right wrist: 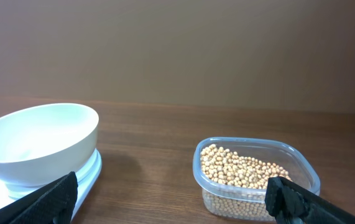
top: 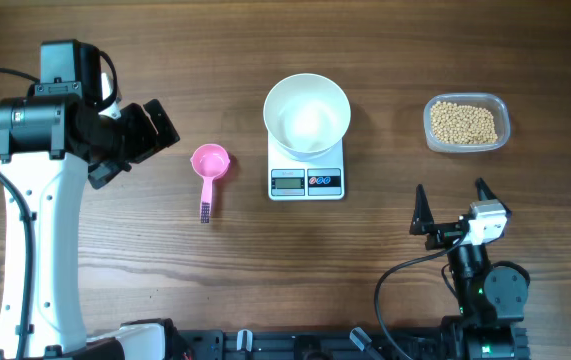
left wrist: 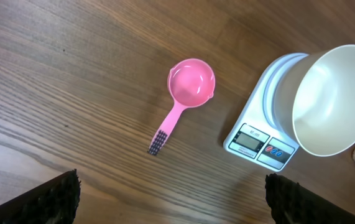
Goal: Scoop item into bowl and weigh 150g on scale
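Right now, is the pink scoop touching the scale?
Apart. The overhead view shows bare table between the pink scoop and the scale.

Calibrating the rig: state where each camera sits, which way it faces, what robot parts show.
Overhead: above the table, facing straight down; shows both arms, left tool, right tool.
Left wrist: on the left arm, tilted down at pink scoop and scale; own fingertips in lower corners.
Right wrist: low, facing level at the beans in their tub; own fingertips likewise.
Shared: both wrist views show the white bowl on the scale.
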`<control>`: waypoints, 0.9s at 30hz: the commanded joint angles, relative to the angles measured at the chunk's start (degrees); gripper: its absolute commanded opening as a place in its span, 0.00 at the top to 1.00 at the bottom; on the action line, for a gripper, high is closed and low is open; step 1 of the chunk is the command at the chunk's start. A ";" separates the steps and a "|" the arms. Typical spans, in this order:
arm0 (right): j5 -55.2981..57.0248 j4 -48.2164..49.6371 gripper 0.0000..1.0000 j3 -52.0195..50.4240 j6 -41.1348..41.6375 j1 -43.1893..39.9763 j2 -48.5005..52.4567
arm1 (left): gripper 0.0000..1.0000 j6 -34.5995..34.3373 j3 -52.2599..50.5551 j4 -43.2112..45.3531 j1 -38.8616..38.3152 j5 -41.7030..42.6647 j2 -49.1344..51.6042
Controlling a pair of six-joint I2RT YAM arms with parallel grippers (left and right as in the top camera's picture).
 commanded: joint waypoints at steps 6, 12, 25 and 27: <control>0.76 0.09 0.00 -0.07 -0.70 -0.02 -0.11 | 0.00 -0.72 -0.42 -1.60 0.46 -0.35 0.24; 0.76 0.09 0.00 -0.07 -0.68 -0.02 -0.11 | 0.00 -0.72 -0.90 -3.39 0.31 -0.31 0.24; 0.74 0.09 0.00 -0.07 -0.68 -0.02 -0.11 | 0.00 -0.72 -13.66 7.43 -2.71 -0.37 0.26; 0.74 0.09 0.00 -0.07 -0.70 -0.02 -0.11 | 0.00 -0.79 -13.66 7.45 -2.71 -0.22 0.28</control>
